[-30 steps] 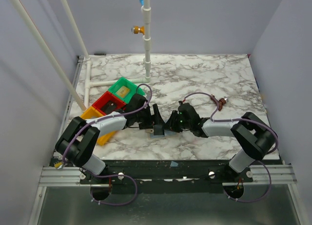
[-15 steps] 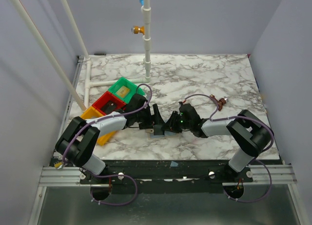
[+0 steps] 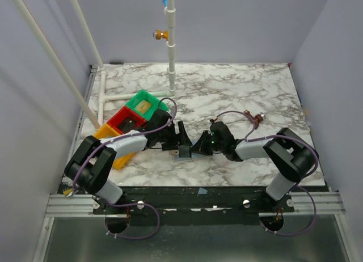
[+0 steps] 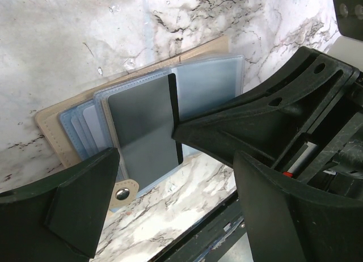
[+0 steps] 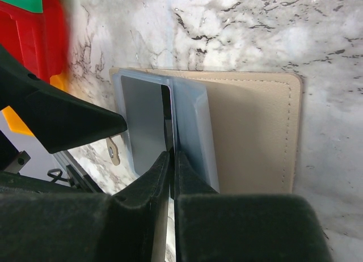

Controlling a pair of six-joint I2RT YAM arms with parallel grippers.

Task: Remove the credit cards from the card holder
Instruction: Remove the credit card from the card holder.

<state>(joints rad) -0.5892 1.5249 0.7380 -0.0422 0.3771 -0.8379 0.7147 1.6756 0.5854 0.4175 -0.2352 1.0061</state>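
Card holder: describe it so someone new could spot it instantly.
On the marble table, look in its near half, where the left hand and right hand meet. The card holder lies open and flat there. Unlike the coloured plastic trays to the left, it is a tan stitched cover with grey-blue clear sleeves fanned on top.

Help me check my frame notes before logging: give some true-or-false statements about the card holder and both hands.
1. The card holder lies open, its grey-blue inside showing. True.
2. The right hand is pinched on the edge of the dark card. True.
3. The left hand is shut on the holder. False: its fingers stand wide apart.
4. The card holder hangs in the air. False: it lies flat on the marble table.
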